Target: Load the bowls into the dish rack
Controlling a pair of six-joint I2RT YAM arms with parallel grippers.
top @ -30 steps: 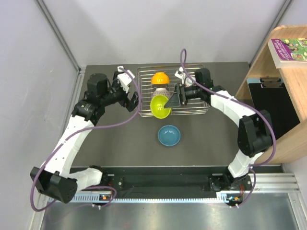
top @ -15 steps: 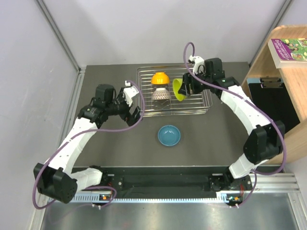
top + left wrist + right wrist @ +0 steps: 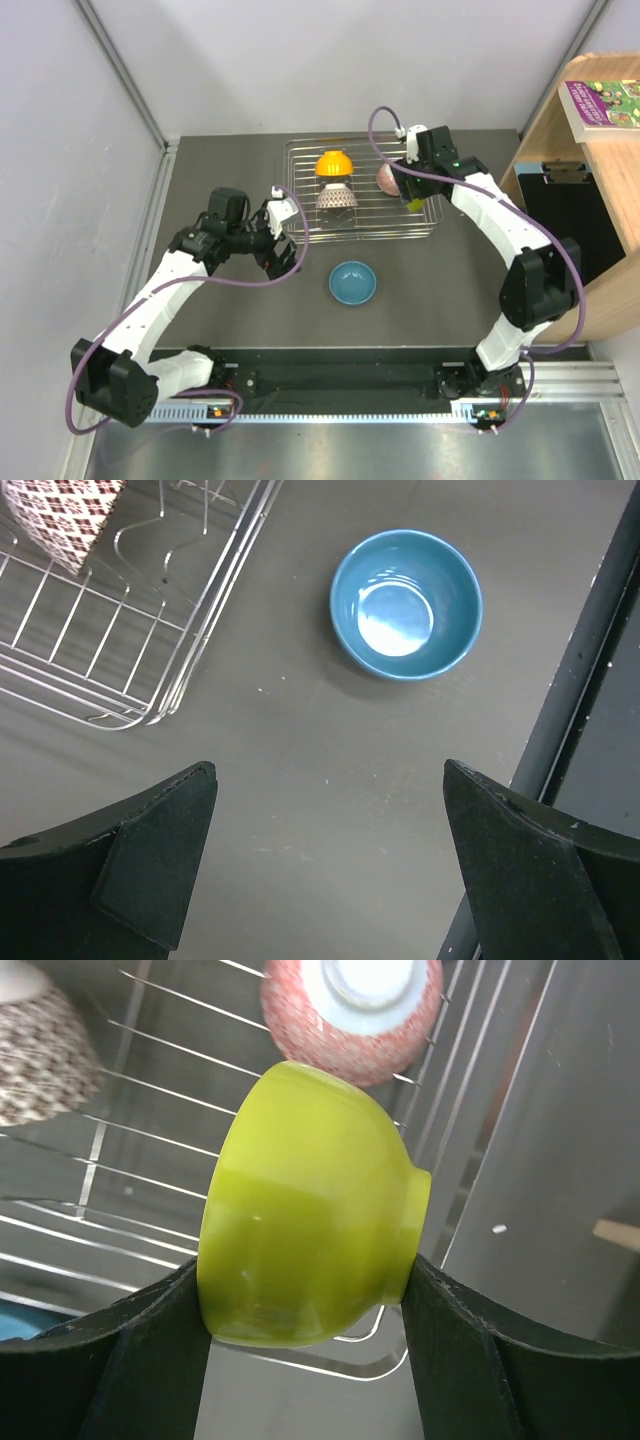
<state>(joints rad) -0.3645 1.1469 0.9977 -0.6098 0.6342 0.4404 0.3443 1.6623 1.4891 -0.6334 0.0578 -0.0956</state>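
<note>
Right gripper: the fingers are closing on the lime green bowl, one pad at its rim end and one at its foot end. The bowl is lying on its side in the grip, with its foot pointing to 3 o'clock in the wrist view. It is sitting over the 3 o'clock end of the dish rack. I cannot tell whether it is touching the wires.

Left gripper: the fingers are standing wide apart and holding nothing. They are hanging over bare table.

Surroundings, right wrist view: the pinkish bowl is sitting foot-up in the rack at 12 o'clock of the green bowl, very near it. The mosaic bowl is sitting at 10 o'clock, well apart.

Top view: the orange bowl and the mosaic bowl are standing in the rack's left half, orange at 12 o'clock of mosaic. The blue bowl is sitting upright on the table at 6 o'clock of the rack, outside it. The left gripper is at 10 o'clock of the blue bowl, near the rack's 7 o'clock corner.

Edges: in the left wrist view the rack corner is lying at 10 o'clock and the blue bowl at 1 o'clock, with open table between them. A black rail is bounding the table at 3 o'clock. A wooden shelf is standing at 3 o'clock of the right arm.
</note>
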